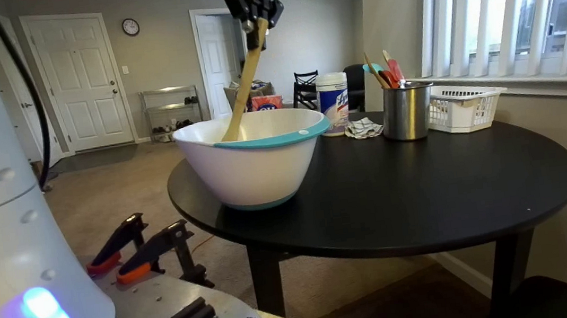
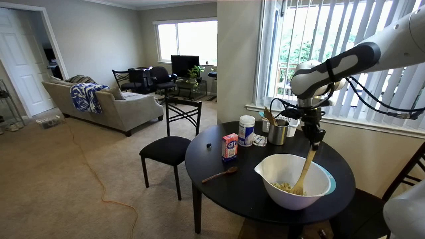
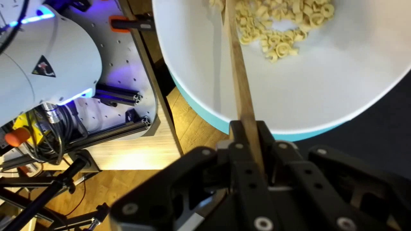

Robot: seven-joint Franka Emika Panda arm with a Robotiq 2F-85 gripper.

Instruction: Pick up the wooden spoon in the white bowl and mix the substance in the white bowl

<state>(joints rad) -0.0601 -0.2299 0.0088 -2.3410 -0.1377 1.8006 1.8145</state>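
Rim: the end effector [image 3: 251, 126] hangs well above that of the white bowl [image 1: 258, 170], fingers clamped on the handle of the wooden spoon [image 2: 305, 171]; the spoon slants down into the bowl, and we cannot tell whether handle and rim touch.
Edge: in an exterior view, taking the table [image 2: 244, 189] as our clock face, the bowl stands near its border, at 5 o'clock.
Open room: dark surface stretches from 6 to 8 o'clock, between the bowl and a brown spoon [image 2: 221, 174] lying at 9.
Wooden spoon: pale, straight-handled, its slotted head low among pasta-like pieces [image 3: 287, 36].
Pasta-like pieces: yellow, curled, many ring-shaped, scattered on the bowl's floor.
White bowl: smooth, flared, pointed lip at its own 9 o'clock, teal band at 3.
Table: round and black; we find a cardboard box [image 2: 230, 147] at 10 o'clock, a white-lidded canister [image 2: 246, 136] at 11, a metal utensil pot [image 2: 278, 134] at 12, a white basket [image 2: 293, 129] at 1.
Room: beige carpet [image 2: 59, 199]; black chair [image 2: 166, 150] at 9 o'clock, grey sofa [image 2: 119, 114] at 10, slatted blinds [image 2: 396, 87] at 1 to 2.
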